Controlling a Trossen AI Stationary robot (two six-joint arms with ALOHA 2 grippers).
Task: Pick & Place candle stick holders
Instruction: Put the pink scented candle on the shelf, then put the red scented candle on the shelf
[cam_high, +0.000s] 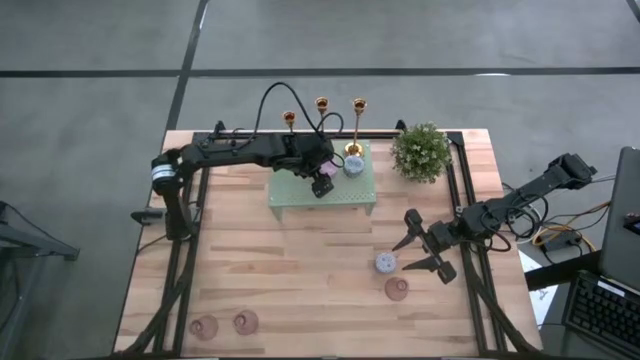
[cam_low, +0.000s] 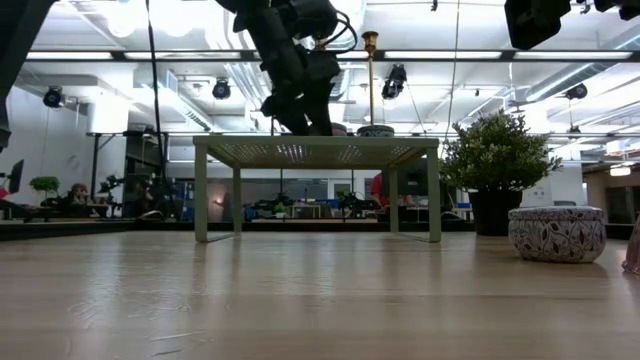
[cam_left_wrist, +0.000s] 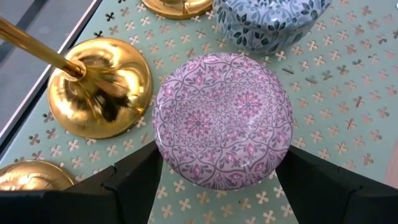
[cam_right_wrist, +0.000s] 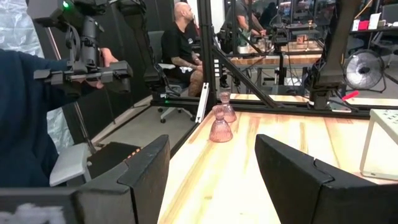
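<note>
The pale green perforated stand carries three gold candlesticks, whose round bases sit on its top, and a blue patterned holder. My left gripper is over the stand, shut on a lilac patterned holder beside the gold bases. My right gripper stands open and level at the table's right, holding nothing. On the table rest a grey-lilac holder, a pink one and two pink ones near the front left. My left gripper pinches the lilac holder by its round side wall, one finger on each of two opposite sides. The fingers slant down from the table's left. The holder sits upright at the stand's top; whether its bottom touches, I cannot tell.
A bushy potted plant stands at the stand's right, far side. The gold stems rise tall beside my left arm. People sit and stand in the room past the table's left edge.
</note>
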